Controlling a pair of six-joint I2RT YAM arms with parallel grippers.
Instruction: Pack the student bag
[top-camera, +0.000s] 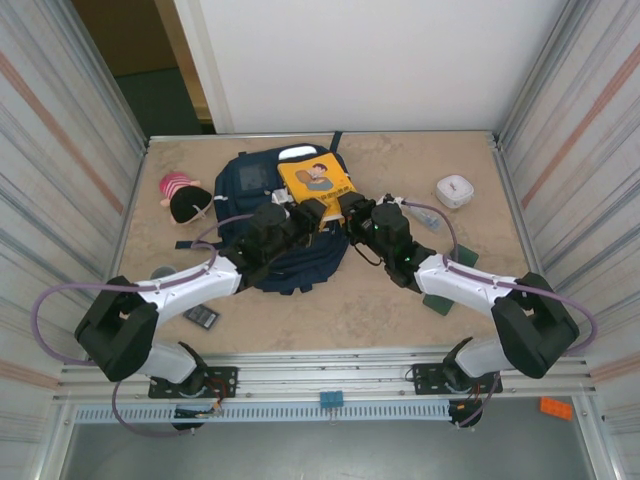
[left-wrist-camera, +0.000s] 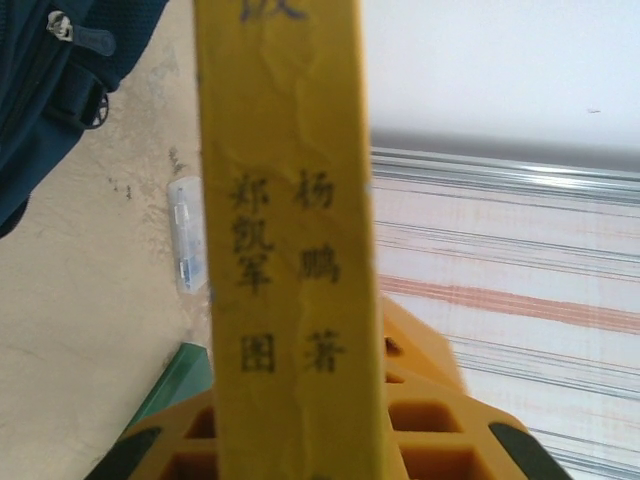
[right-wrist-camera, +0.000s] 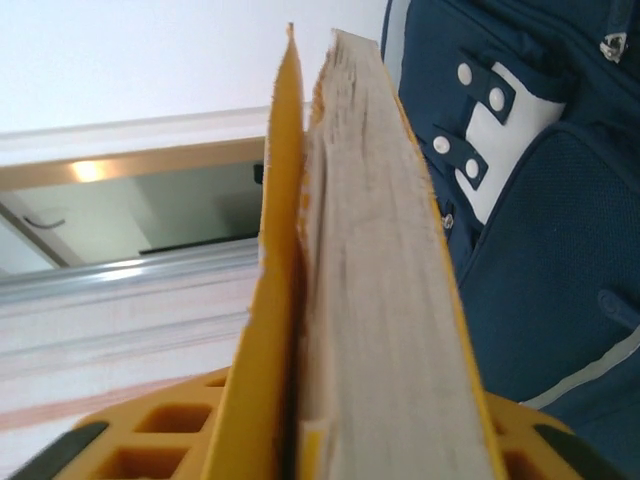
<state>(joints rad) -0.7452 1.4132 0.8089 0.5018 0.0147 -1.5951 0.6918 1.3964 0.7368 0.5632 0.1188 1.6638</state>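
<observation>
The student bag (top-camera: 255, 185), navy blue with white patches, lies flat at the middle back of the table. A yellow book (top-camera: 316, 180) with a cartoon cover is held tilted above the bag's right side. My left gripper (top-camera: 312, 215) is shut on the book's lower left, and its spine with dark printed characters (left-wrist-camera: 285, 250) runs up between the orange fingers (left-wrist-camera: 430, 420). My right gripper (top-camera: 352, 208) grips the lower right, where the pale page edge (right-wrist-camera: 370, 300) sits between its jaws. The bag's snap tabs (right-wrist-camera: 480, 110) show just behind the book.
A pink and black plush toy (top-camera: 183, 197) lies left of the bag. A small white box (top-camera: 454, 190) sits at the back right. A dark card (top-camera: 201, 317) lies near the left arm, green pieces (top-camera: 440, 300) lie under the right arm, and a clear plastic case (left-wrist-camera: 187, 235) rests on the table.
</observation>
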